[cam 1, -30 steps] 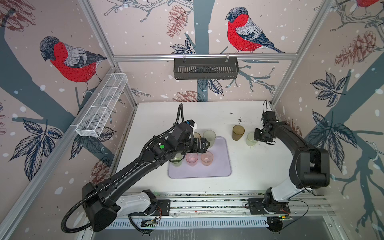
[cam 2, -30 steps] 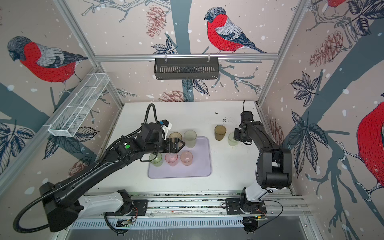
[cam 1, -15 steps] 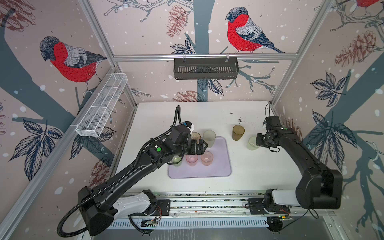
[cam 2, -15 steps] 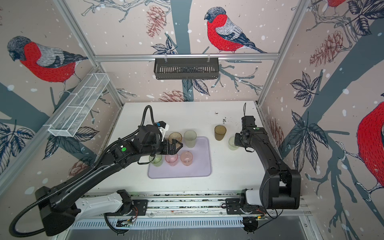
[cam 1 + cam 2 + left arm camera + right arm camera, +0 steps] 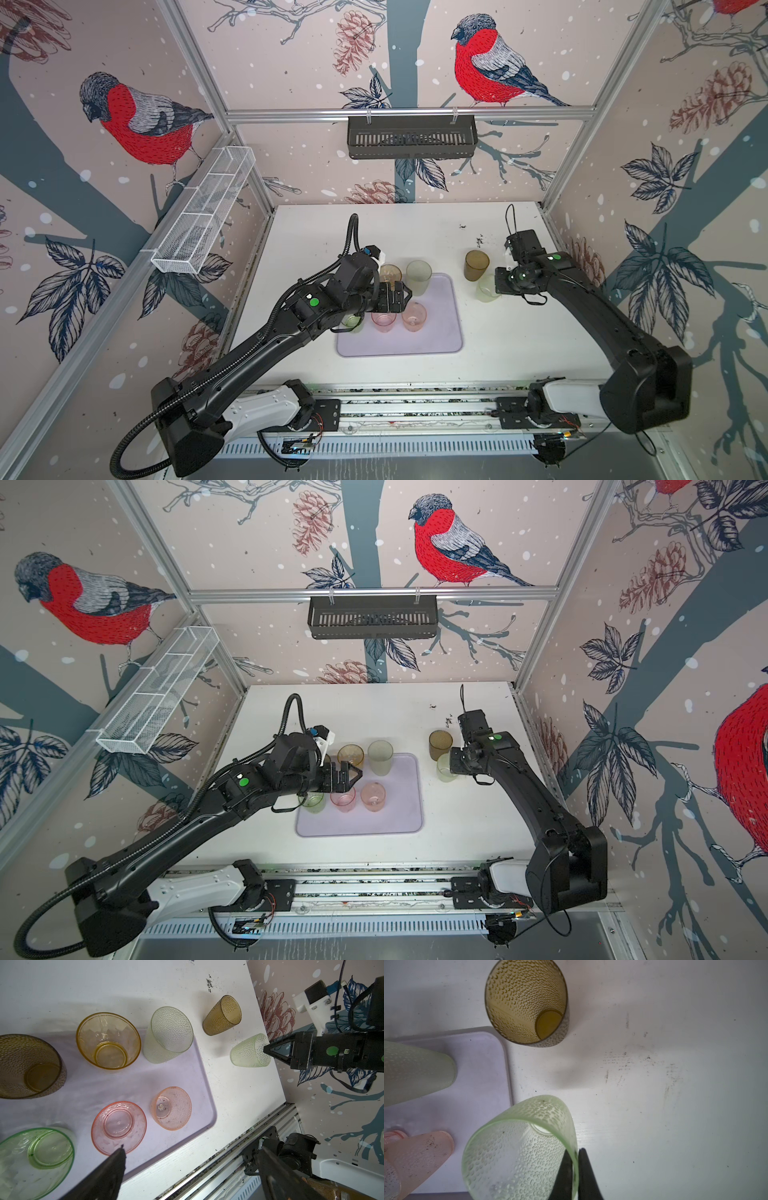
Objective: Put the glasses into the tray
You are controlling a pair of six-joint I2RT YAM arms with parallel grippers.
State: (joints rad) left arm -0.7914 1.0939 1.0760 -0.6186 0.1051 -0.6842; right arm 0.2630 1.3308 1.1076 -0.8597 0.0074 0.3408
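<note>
1. Left arm: stretched from its base on the near rail diagonally in over the work area, wrist roughly level. The left gripper [image 5: 398, 294] hangs over the left part of the flat pale lilac rectangular tray [image 5: 432, 340], between the back and front rows of glasses.
2. Left fingers [image 5: 110, 1169] spread wide, nothing between them.
3. Right arm: elbow high at the near right, forearm running back toward the far side, wrist turned in toward the middle. The right gripper [image 5: 576, 1159] is down at the rim of a short pale green dimpled translucent tumbler [image 5: 517, 1147].
4. Right fingers narrow, pinching that tumbler's wall, one inside the rim and one outside.
5. The held tumbler is mouth up over the white table [image 5: 519, 332], just beside the tray's right edge and outside it. Cannot tell whether its base is off the table.
6. A tall brown dimpled tumbler [image 5: 476, 266] stands upright on the table just behind it, also outside the tray.
7. Tray, back row:
   - a wide brown dimpled tumbler [image 5: 31, 1066], hidden under the left arm in both top views;
   - an amber faceted tumbler [image 5: 390, 274];
   - a tall pale green dimpled tumbler [image 5: 418, 277] near the far right corner.
8. Tray, front row:
   - a short green faceted tumbler [image 5: 352, 322];
   - a pink faceted tumbler [image 5: 383, 322];
   - a pink dimpled tumbler [image 5: 414, 318] with dark specks inside.
9. All six stand upright and apart.
</note>
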